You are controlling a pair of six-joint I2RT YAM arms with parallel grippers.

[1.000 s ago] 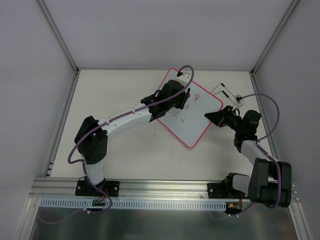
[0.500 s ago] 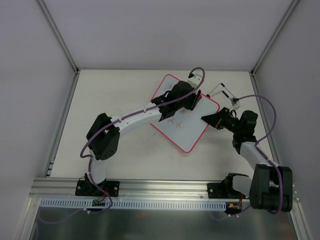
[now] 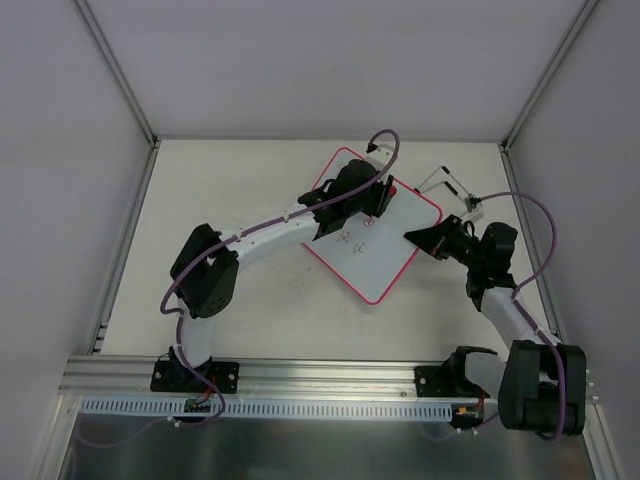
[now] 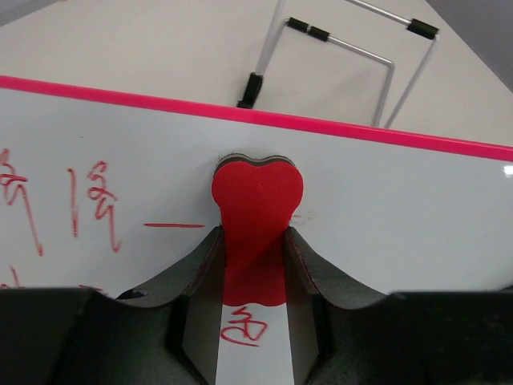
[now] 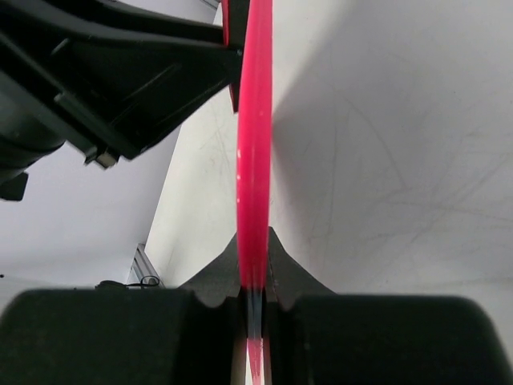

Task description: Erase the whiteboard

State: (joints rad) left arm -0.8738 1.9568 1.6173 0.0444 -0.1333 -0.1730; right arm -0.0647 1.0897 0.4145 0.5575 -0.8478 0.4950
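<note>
The whiteboard [image 3: 385,255], white with a pink-red frame, lies tilted at the table's middle right. Red handwriting [image 3: 355,238] shows on it, and also in the left wrist view [image 4: 96,204]. My left gripper [image 3: 385,195] is shut on the small red eraser [image 4: 256,208], which presses on the board near its far edge. My right gripper [image 3: 412,235] is shut on the board's right edge; in the right wrist view the pink frame [image 5: 255,160] runs edge-on between the fingers [image 5: 282,273].
A bent wire stand [image 3: 450,185] with black sleeves lies just behind the board, also in the left wrist view [image 4: 353,48]. Grey walls enclose the table on three sides. An aluminium rail [image 3: 320,375] runs along the near edge.
My left gripper swept the eraser right across the board's upper part, then back a little left. Handwriting by the middle of the upper right edge is gone. The board turned slightly; my right gripper kept its hold.
</note>
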